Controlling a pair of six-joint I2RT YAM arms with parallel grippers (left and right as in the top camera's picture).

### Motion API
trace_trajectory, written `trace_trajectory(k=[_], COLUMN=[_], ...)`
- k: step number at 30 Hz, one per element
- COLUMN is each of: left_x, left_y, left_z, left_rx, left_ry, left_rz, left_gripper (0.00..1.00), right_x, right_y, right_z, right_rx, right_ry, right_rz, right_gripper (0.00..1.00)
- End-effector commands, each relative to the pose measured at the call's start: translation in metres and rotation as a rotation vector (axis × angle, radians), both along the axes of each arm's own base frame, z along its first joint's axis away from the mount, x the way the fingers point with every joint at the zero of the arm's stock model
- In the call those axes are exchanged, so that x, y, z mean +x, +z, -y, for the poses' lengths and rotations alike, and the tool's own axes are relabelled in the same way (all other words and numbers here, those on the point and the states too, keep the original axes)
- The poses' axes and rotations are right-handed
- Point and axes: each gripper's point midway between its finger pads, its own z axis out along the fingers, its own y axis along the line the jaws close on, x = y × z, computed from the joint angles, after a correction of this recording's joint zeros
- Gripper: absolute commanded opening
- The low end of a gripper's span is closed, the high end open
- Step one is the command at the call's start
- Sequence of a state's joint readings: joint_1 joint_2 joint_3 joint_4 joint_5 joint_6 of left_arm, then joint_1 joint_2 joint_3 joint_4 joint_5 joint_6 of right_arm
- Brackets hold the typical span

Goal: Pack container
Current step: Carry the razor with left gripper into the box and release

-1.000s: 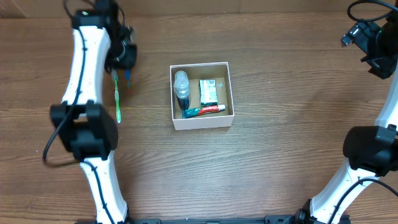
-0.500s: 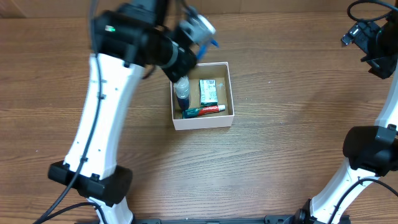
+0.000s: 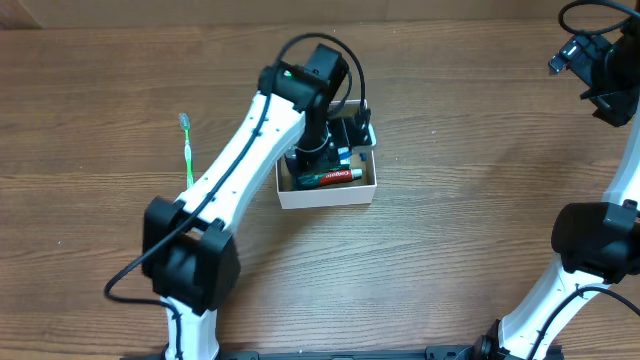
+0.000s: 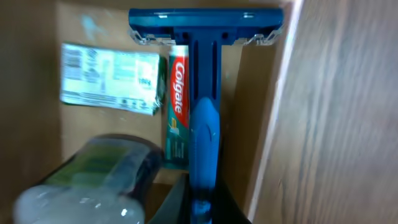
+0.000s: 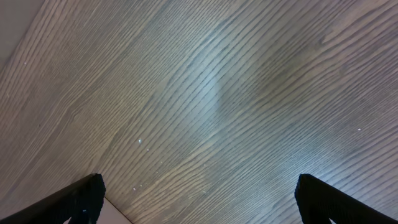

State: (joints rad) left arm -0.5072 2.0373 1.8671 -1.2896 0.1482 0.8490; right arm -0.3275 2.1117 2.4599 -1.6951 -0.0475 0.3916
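Left gripper [image 4: 200, 210]: pinched on blue razor [image 4: 204, 93] (handle only); container [image 3: 325, 197] found directly beneath it, toothpaste [image 4: 177, 106] seen below the razor; right gripper [image 5: 199, 194]: fingers spread, container well away

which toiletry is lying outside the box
The green toothbrush, alone on the table left of the container; toothpaste, bottle and packet lie inside, razor held over it.

We've got a matt white square cardboard box [image 4: 252, 106], a glossy blue plastic razor [image 4: 204, 118] over it, smooth brown wood-grain table [image 4: 348, 124] around it.
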Motion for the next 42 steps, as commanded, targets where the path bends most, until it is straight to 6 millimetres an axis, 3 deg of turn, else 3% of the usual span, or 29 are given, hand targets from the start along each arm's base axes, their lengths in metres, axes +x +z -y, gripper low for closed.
trace_trajectory(k=[1, 9, 12, 15, 20, 22, 25, 29, 32, 35, 38, 42], left_x=[0.005, 0.006, 0.006, 0.008, 0.011, 0.012, 0.014, 0.02, 0.021, 0.021, 0.028, 0.044], left_y=[-0.024, -0.071, -0.08, -0.083, -0.083, -0.083, -0.083, -0.083, -0.083, -0.078, -0.056, 0.003], left_z=[-0.002, -0.008, -0.007, -0.006, -0.004, -0.005, -0.004, 0.001, 0.005, 0.013, 0.031, 0.052], left_rx=[0.046, 0.122, 0.128, 0.126, 0.119, 0.125, 0.122, 0.108, 0.104, 0.096, 0.068, 0.02], left_ry=[-0.05, -0.145, -0.149, -0.152, -0.152, -0.151, -0.155, -0.161, -0.168, -0.167, -0.149, -0.074], left_rz=[-0.014, -0.078, -0.09, -0.085, -0.07, -0.067, -0.059, -0.029, -0.019, -0.004, 0.045, 0.15], left_gripper=[0.04, 0.04, 0.04, 0.05, 0.17, 0.16, 0.07, 0.07, 0.18, 0.24, 0.3, 0.33], right_x=[-0.002, -0.002, -0.002, -0.002, -0.002, -0.002, -0.002, -0.002, -0.002, -0.002, -0.002, -0.002], right_y=[0.016, 0.016, 0.016, 0.016, 0.016, 0.016, 0.016, 0.016, 0.016, 0.016, 0.016, 0.016], right_z=[0.0, 0.0, 0.0, 0.0, 0.0, 0.0, 0.0, 0.0, 0.0, 0.0, 0.0, 0.0], right_rx=[-0.017, -0.017, -0.017, -0.017, -0.017, -0.017, -0.017, -0.017, -0.017, -0.017, -0.017, -0.017], right_ry=[0.004, 0.004, 0.004, 0.004, 0.004, 0.004, 0.004, 0.004, 0.004, 0.004, 0.004, 0.004], right_rz=[0.042, 0.042, 0.042, 0.042, 0.042, 0.042, 0.042, 0.042, 0.042, 0.042, 0.042, 0.042], right_gripper=[1.0, 1.0, 1.0, 1.0, 1.0, 1.0, 1.0, 1.0, 1.0, 1.0, 1.0, 1.0])
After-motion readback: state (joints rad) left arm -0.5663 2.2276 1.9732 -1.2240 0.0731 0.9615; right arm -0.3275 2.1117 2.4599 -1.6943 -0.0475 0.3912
